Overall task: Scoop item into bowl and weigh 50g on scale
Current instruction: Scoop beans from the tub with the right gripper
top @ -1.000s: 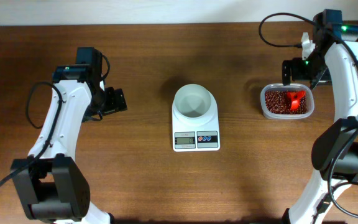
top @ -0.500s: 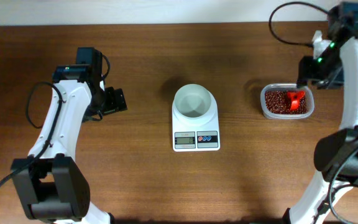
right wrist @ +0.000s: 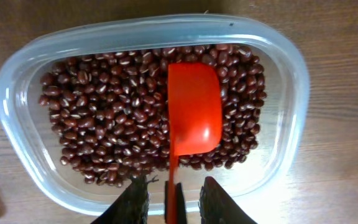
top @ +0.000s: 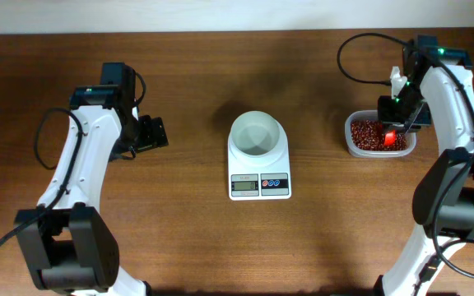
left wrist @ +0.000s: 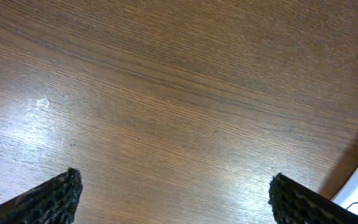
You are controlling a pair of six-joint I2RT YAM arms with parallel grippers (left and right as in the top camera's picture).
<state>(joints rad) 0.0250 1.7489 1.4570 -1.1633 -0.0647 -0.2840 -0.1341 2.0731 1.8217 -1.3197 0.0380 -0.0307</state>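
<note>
Change over the last second, right arm only. The right gripper (top: 394, 125), first poised just outside the clear tub (top: 350, 146) at its 1 o'clock rim and then swung farther out toward 2 o'clock, has come in over the tub's 3 o'clock half. It now hides much of the red scoop (right wrist: 193, 106) from overhead, its closing fingers (right wrist: 139, 198) flanking the handle at the wrist view's 6 o'clock.

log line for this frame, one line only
phase: pre-grasp | scoop: on beans in tub | right gripper: closing, astride its handle | bowl: empty, on scale | left gripper: open, over table
</note>
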